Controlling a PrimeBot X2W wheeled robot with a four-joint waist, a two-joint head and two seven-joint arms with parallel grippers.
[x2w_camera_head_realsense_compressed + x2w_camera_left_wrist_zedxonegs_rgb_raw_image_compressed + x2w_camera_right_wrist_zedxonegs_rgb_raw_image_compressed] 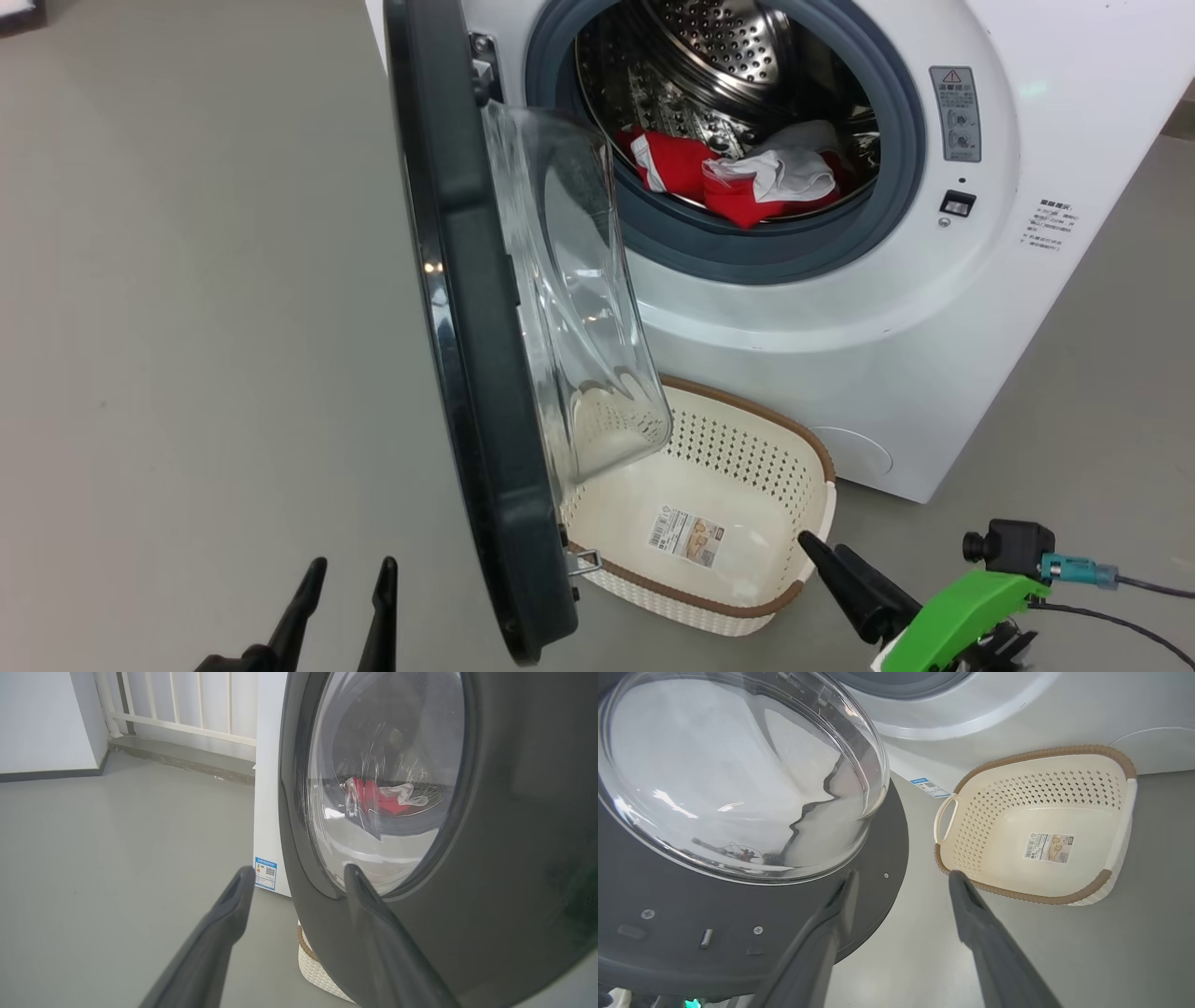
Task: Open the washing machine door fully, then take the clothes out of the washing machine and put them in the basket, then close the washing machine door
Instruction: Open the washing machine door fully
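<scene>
Risk: round black-rimmed glass door overhangs cream perforated plastic basket; red-and-white clothes could catch it and miss. Left end effector and right end effector gape empty.

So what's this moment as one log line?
door: open | clothes: in drum | basket: empty | left fingers: open | right fingers: open

A smooth grey floor spreads wide on the left in the head view, matte with a few faint specks. At its far left corner a dark object is cut by the edge, too little of it showing to identify. In the left wrist view the floor runs far to a white wall with a dark skirting strip. Beside the wall, a white railing of upright bars stands on a low grey ledge.
</scene>
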